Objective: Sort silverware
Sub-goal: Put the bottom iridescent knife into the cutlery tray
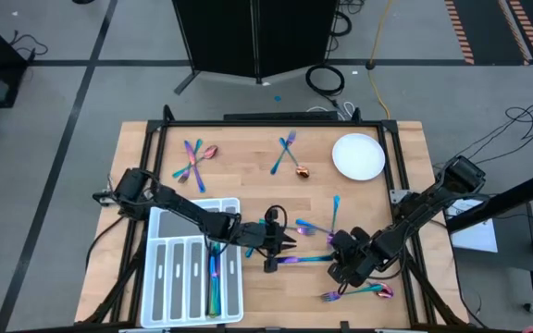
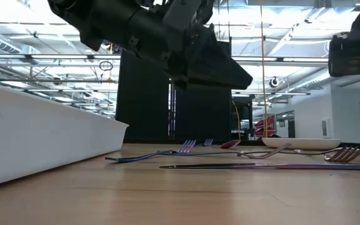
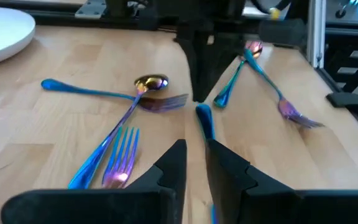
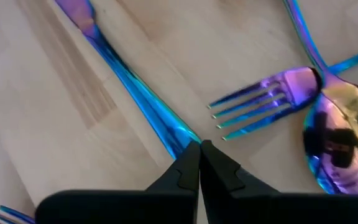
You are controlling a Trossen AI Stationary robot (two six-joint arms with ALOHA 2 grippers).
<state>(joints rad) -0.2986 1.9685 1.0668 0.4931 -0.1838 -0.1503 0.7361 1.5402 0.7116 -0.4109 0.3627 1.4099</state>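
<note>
An iridescent blue-purple knife lies flat on the wooden table at its near middle. My right gripper comes from the right and is shut at the knife's blue handle end. My left gripper hovers above the knife's blade half, clear of the table in the low view, fingers open by a narrow gap. The knife shows through that gap. Other forks and spoons lie scattered: a fork and a spoon sit just beyond the knife. My right gripper pinches the knife's slim blue handle at its free end, the fingers slanting down from the table's right side and lying along the knife. The fingertips hide the exact place. The knife rests flat on the table, its purple blade pointing left.
A white compartmented tray sits at the near left, with silverware in one slot. A round white plate stands far right. Crossed pieces lie far left and far middle; more lie near right.
</note>
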